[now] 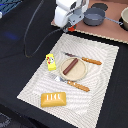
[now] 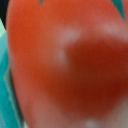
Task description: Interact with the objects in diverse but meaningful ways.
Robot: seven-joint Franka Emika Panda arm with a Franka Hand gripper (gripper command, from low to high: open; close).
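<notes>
My wrist camera is filled by a blurry round red toy tomato [image 2: 70,65], pressed right up close to my gripper [image 1: 71,26]. I cannot tell if my fingers are open or closed. The dark brown toy sausage [image 1: 71,65] lies on the round tan plate [image 1: 80,74].

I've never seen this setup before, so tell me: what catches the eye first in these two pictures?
The wrist view is filled almost wholly by a blurred red tomato, right up against the lens. In the exterior view, the white gripper hangs over the far edge of the pale mat, where a sausage lies on a round plate and a bread loaf sits near the front.
</notes>
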